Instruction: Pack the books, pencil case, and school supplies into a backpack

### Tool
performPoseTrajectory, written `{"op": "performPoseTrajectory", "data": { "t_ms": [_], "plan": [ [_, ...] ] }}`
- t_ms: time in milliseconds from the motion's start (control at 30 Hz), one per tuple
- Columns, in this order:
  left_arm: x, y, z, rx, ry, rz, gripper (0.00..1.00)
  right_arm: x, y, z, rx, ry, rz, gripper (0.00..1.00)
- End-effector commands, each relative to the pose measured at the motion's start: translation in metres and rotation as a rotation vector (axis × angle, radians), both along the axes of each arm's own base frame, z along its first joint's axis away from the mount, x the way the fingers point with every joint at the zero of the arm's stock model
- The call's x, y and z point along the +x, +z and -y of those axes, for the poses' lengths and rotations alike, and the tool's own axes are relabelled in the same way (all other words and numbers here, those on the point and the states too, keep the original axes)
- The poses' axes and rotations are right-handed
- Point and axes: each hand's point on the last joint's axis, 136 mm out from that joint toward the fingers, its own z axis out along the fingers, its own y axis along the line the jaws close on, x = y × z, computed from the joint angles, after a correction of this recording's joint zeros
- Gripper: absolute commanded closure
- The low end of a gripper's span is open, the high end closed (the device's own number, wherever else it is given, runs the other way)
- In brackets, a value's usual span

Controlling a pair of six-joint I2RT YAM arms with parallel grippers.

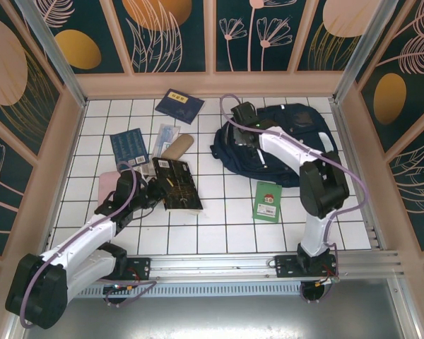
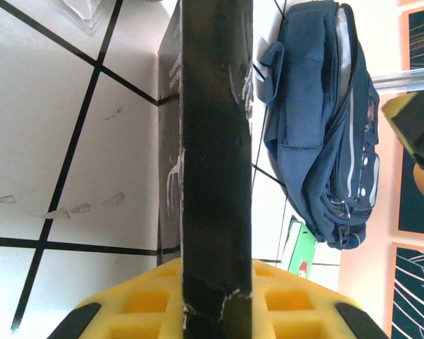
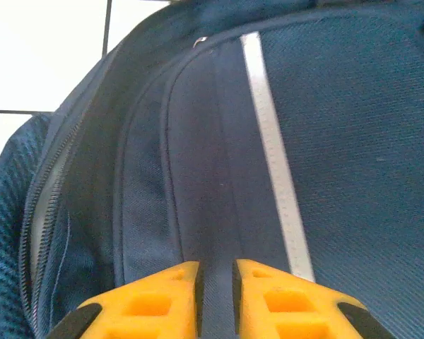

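Books lie scattered over the white tiled table (image 1: pixel 219 212), and the large black book (image 1: pixel 178 182) at the near left is in the grip of the left gripper (image 1: pixel 152 189). In the left wrist view its yellow fingers (image 2: pixel 145 300) are clamped on the book's dark edge, one on each side, and the book stands on edge between them. Pale print shows on its cover, too small to read. The backpack (image 1: pixel 297 134), navy blue, lies slumped at the far right of the table. The right gripper (image 3: pixel 215 279) is above its left end. Its yellow fingers (image 3: pixel 152 304) are drawn almost together and hold nothing, over navy fabric just beside a white reflective stripe (image 3: pixel 272 155), with a zip (image 3: pixel 42 205) running further left. A small green booklet (image 1: pixel 267 201) lies flat on the tiles near the backpack's near edge; it carries a small white and red picture, with no lettering legible. At the far middle lies a navy book with a yellow label (image 1: pixel 179 106), whose marks cannot be read. A second navy book (image 1: pixel 129 148) sits at the left. A clear packet (image 1: pixel 165 136) and a tan roll-shaped item (image 1: pixel 177 147) lie between that book and the backpack, just beyond the black book.
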Motion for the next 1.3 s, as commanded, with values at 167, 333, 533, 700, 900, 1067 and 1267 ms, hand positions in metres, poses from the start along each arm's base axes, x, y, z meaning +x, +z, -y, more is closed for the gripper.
{"op": "performPoseTrajectory", "data": {
  "t_ms": [167, 333, 533, 700, 900, 1067, 1267],
  "plan": [
    [0.011, 0.035, 0.008, -0.034, -0.025, 0.113, 0.91, -0.002, -0.042, 0.004, -0.05, 0.017, -0.114, 0.78],
    [0.013, 0.041, 0.011, -0.036, -0.038, 0.124, 0.91, -0.001, -0.053, 0.011, -0.073, 0.0, -0.13, 0.78],
    [0.016, 0.044, 0.014, -0.031, -0.051, 0.128, 0.91, -0.004, -0.037, 0.002, -0.034, 0.013, -0.103, 0.59],
    [0.018, 0.043, 0.015, -0.031, -0.055, 0.129, 0.91, -0.007, -0.018, -0.013, -0.034, 0.046, -0.068, 0.58],
    [0.017, 0.042, 0.014, -0.031, -0.054, 0.123, 0.91, -0.012, -0.021, -0.023, -0.047, 0.06, -0.068, 0.58],
    [0.016, 0.042, 0.014, -0.031, -0.052, 0.124, 0.91, -0.009, -0.013, -0.024, -0.032, 0.056, -0.047, 0.59],
    [0.015, 0.041, 0.014, -0.029, -0.058, 0.12, 0.91, -0.011, -0.042, -0.008, -0.095, 0.024, -0.105, 0.61]
  ]
}}
